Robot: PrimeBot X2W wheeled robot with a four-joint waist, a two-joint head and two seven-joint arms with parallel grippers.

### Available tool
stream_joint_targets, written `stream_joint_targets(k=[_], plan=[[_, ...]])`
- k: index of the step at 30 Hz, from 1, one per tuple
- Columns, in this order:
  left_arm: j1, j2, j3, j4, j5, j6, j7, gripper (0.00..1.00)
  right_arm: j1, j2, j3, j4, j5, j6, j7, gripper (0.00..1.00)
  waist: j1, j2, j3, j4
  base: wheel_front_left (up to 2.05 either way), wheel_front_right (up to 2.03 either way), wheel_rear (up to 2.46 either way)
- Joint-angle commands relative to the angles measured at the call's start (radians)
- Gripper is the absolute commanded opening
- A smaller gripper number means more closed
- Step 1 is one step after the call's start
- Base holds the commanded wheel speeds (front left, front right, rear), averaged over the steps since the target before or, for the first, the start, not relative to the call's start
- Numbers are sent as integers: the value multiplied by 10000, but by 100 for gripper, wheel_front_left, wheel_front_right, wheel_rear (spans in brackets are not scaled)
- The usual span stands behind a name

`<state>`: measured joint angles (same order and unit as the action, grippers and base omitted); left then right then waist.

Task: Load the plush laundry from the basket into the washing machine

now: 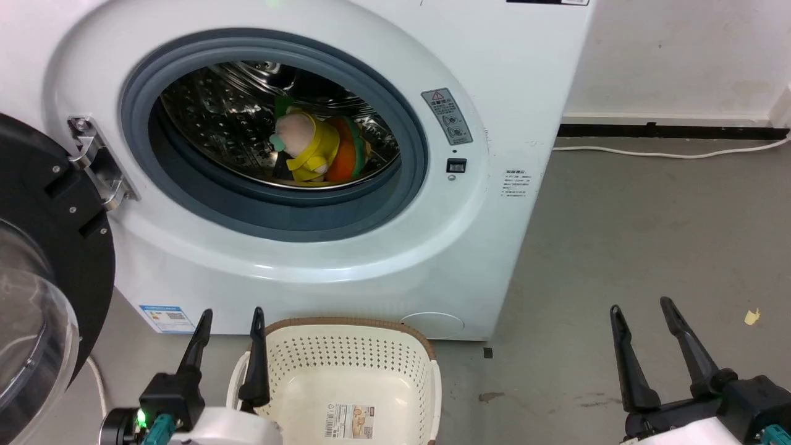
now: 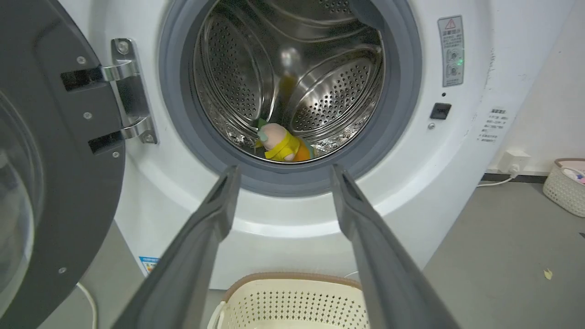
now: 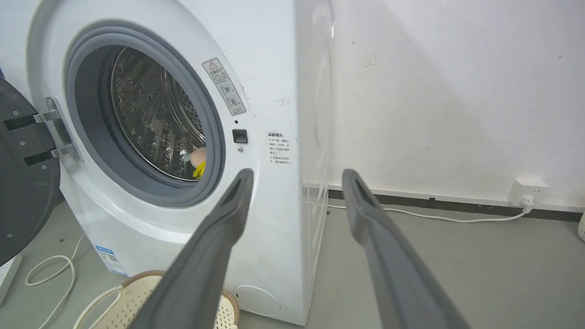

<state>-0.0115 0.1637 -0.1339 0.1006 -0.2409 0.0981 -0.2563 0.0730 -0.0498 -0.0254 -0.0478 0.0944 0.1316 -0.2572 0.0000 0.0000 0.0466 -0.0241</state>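
Note:
Inside the steel drum of the white washing machine [image 1: 507,68] lie the pink-headed doll in yellow [image 1: 306,148] and, right behind it, the orange-and-green burger plush [image 1: 346,154]. Both toys show again in the left wrist view, the doll [image 2: 279,141] low in the drum. The cream basket [image 1: 346,346] stands on the floor before the washer, holding just its paper label [image 1: 350,420]. My left gripper [image 1: 230,316] is open at the basket's left rim, nothing between its fingers. My right gripper [image 1: 641,307] stands open over the floor at the lower right, far from the basket.
The black-framed round door [image 1: 43,272] hangs open at the left on its metal hinge [image 1: 99,161]. A white cable [image 1: 673,151] runs along the wall's foot to a socket [image 3: 528,189]. Another pale basket [image 2: 566,185] sits by the wall at the right. Bare grey floor [image 1: 649,235] lies right of the washer.

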Motion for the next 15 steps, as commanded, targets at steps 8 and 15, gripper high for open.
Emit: stream_joint_targets(k=[8,15], plan=[[541,-371,206,-436,450,-27,-54,100,90,-4,-8,144,38,-9,-46,100,0,0,46,112,0,0,0],[430,-457,227,-432,603,-181,7,0,11,0,-8,111,36,0,5,0,0,0,79,150,0,0,0]])
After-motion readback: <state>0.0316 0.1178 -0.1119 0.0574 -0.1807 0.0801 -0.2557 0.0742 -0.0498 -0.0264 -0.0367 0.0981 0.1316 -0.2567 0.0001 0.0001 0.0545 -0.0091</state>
